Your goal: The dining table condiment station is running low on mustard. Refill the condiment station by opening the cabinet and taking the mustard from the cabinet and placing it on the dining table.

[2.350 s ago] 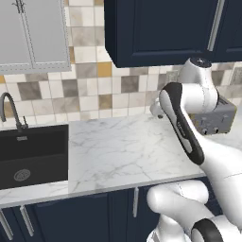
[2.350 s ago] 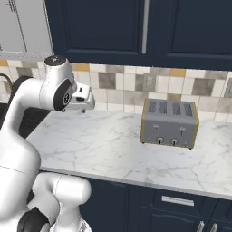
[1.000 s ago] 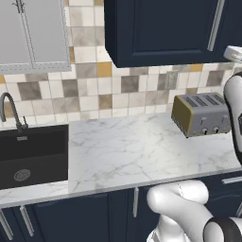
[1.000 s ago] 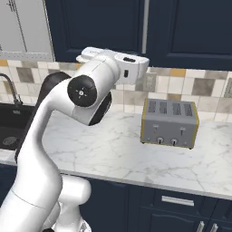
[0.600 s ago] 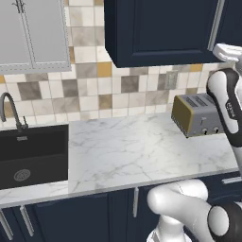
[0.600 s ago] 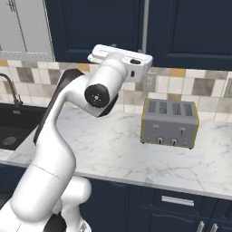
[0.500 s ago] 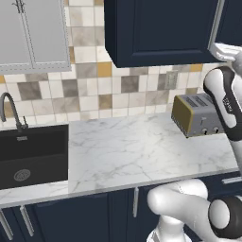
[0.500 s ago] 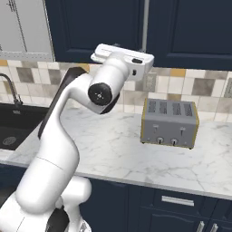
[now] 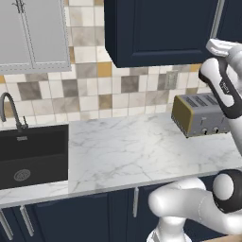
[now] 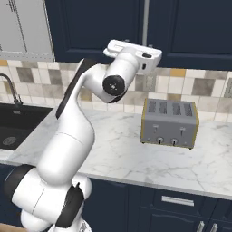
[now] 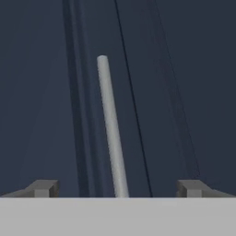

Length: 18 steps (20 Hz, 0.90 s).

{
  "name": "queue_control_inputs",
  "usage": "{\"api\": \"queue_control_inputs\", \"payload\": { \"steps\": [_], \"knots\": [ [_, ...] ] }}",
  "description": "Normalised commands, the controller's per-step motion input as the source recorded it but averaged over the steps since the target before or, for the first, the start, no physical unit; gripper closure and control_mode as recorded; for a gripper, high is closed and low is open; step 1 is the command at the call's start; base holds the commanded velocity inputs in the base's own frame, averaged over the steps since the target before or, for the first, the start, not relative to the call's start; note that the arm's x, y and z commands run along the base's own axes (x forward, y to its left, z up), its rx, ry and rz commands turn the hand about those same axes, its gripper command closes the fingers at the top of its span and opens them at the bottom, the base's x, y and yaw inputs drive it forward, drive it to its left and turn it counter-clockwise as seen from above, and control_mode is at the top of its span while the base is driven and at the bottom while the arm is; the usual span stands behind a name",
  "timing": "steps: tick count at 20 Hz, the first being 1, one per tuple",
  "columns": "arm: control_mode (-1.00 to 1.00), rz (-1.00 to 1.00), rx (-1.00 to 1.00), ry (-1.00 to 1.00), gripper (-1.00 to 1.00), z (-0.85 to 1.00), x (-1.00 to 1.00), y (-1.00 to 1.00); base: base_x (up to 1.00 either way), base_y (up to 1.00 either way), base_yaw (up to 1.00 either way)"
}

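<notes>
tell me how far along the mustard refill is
Early. Done: the arm is raised to the navy cabinet. In hand: the open end effector straddles the silver bar handle with its fingers on either side, nothing gripped. Left: open the closed door, take the mustard out and set it on the dining table.

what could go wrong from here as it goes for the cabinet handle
1. The handle runs tilted between the open gripper fingertips in the hand view, so closing now might catch it askew and slip.
2. The cabinet doors are shut and the seam sits right beside the handle; a pull off-axis may drag the fingers off the thin bar.
3. The toaster stands just below; a swinging elbow could knock it.
</notes>
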Motion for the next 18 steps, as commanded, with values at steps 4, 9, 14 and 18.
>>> {"api": "queue_control_inputs", "payload": {
  "steps": [4, 9, 14, 18],
  "knots": [
    [-1.0, 0.03, 0.0, 0.0, -1.0, 0.0, 0.53, 0.0, 0.0, 0.0, 0.0],
    [-1.0, 0.08, 0.0, 0.0, -1.0, 0.0, 0.32, 0.0, 0.0, 0.0, 0.0],
    [-1.0, 0.1, 0.0, 0.0, -1.0, 0.0, 0.26, -0.04, 0.0, 0.0, 0.0],
    [-1.0, 0.1, 0.0, 0.0, -1.0, 0.0, 0.34, -0.01, 0.0, 0.0, 0.0]
  ]
}}
